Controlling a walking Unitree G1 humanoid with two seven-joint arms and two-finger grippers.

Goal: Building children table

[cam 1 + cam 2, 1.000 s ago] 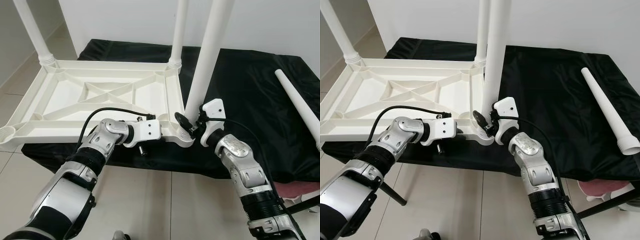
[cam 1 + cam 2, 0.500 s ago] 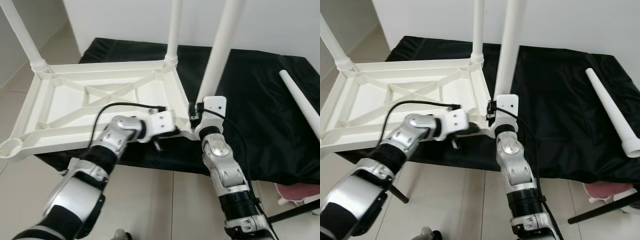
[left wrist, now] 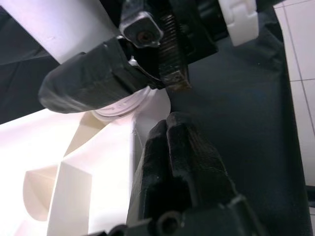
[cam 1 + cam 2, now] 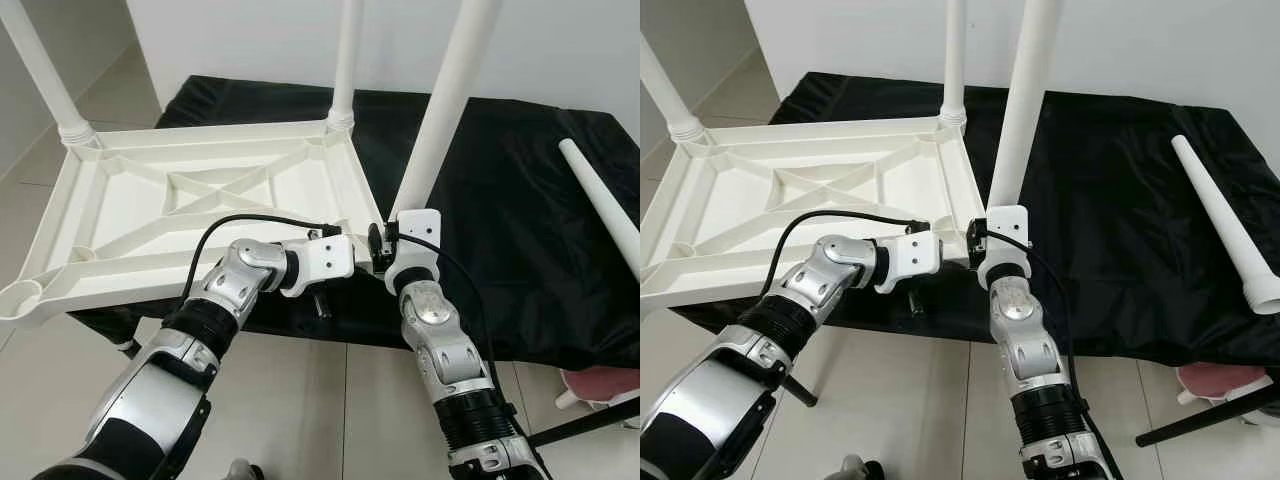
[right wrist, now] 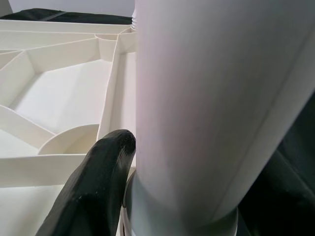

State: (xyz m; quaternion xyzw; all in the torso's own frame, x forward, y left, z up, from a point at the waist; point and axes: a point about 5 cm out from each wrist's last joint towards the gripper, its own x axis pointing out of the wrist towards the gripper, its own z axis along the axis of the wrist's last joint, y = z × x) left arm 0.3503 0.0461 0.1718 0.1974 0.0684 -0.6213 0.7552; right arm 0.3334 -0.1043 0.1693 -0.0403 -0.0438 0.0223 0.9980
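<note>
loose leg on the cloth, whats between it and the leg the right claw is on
Bare black cloth lies between the loose leg and the upright leg at the right claw, seen in both eye views.

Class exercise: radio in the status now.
Right gripper shut on tall white plastic leg. Left gripper shut on nothing beside white upturned tabletop corner. Fourth white leg loose on black cloth.

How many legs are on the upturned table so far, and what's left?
Two legs stand in the far corners of the upturned tabletop. The right gripper holds a third leg at the near right corner, the left gripper beside it. The last leg lies on the black cloth; the near left socket is empty.
</note>
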